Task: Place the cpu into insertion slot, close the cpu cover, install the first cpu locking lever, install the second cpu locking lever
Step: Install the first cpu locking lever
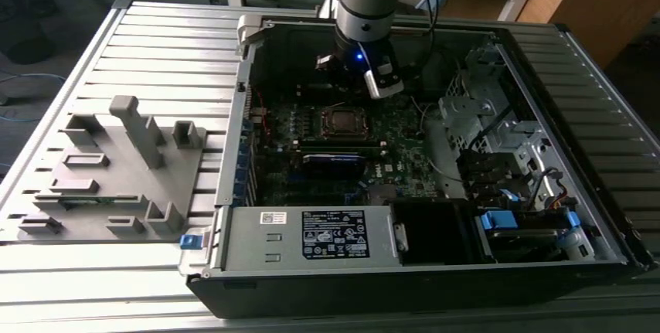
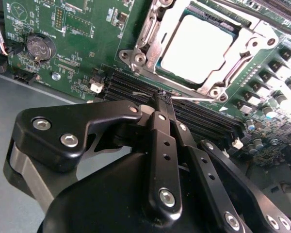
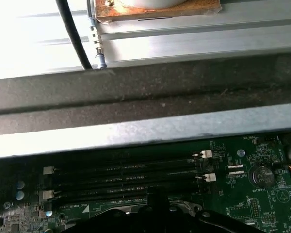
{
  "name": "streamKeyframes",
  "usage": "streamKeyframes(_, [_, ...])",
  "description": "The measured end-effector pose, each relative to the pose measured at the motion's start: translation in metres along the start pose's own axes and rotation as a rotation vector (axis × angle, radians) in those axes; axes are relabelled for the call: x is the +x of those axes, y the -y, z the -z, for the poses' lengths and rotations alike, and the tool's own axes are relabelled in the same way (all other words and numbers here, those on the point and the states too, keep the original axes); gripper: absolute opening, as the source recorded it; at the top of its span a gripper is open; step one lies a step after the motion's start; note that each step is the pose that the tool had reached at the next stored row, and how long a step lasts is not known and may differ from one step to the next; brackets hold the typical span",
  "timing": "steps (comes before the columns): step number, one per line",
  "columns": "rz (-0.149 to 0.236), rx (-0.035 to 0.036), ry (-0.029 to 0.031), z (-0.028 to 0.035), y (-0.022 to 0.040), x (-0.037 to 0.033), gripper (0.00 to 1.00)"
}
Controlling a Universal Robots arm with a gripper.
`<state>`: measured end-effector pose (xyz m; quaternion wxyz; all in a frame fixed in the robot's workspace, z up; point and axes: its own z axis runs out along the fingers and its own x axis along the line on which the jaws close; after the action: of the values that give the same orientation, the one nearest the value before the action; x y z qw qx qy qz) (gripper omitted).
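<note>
**Open computer case [image 1: 413, 290] on a slatted bench [image 1: 154, 47], with the arm [image 1: 361, 8] reaching down into it.** In the exterior view the insertion slot [image 1: 341, 120] lies near the middle of the green motherboard [image 1: 407, 144], directly below the arm's wrist. A grey parts fixture [image 1: 113, 178] stands on the bench at the exterior view's left, well apart from the case.

In the second wrist view the cpu [image 2: 196, 48] sits flat in the socket, its pale metal face showing through the window of the cpu cover [image 2: 252, 46], which lies down around it. The fingers [image 2: 157, 126] of the gripper [image 2: 161, 98] are drawn together with nothing visibly between them. Their tips are over the black memory slots [image 2: 131, 86], just beside the socket's corner. Whether the locking levers are latched cannot be told. A coin cell [image 2: 40, 47] sits on the board, apart from the socket.
</note>
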<state>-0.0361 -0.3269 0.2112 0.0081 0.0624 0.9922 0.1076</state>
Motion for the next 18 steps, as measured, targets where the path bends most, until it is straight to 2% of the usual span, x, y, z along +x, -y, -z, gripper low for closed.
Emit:
streamKeyframes(3, [-0.017,0.0002,0.0039,-0.0006,-0.0011,0.0003,0.10])
streamKeyframes(14, [-0.111,0.0006,0.0248,-0.0035,-0.0024,0.0007,0.10])
streamKeyframes(18, [-0.132,0.0004,0.0294,-0.0042,-0.0032,0.0020,0.10])
